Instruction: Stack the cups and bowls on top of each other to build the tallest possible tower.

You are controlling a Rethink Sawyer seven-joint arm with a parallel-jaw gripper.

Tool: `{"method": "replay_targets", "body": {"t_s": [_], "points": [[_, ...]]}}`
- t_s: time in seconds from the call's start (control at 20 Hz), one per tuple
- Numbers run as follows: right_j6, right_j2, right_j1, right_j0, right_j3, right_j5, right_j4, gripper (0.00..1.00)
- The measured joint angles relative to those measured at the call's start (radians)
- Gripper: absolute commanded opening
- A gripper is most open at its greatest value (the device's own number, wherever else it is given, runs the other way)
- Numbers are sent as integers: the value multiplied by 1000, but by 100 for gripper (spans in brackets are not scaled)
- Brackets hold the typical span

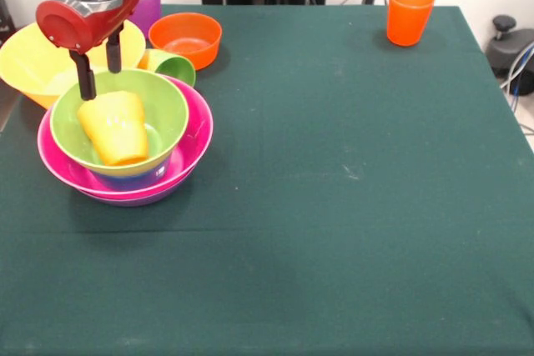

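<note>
My gripper [98, 68] hangs over the tower [125, 143], fingers [83, 77] spread apart and holding nothing, tips just above the light green bowl's [163, 110] far rim. The yellow-orange cup [115, 127] lies tipped inside that bowl, which sits nested in the pink bowl [193, 135]. The orange cup [409, 14] stands well apart at the table's [334, 206] far corner.

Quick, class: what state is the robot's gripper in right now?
Gripper: open, holding nothing, above the yellow-orange cup lying in the light green bowl.
</note>
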Motion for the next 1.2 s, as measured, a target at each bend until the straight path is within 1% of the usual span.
{"method": "replay_targets", "body": {"t_s": [0.3, 1.2], "points": [[0, 0, -11, 0, 14, 0, 0, 100], [0, 0, -11, -6, 28, -2, 0, 100]]}}
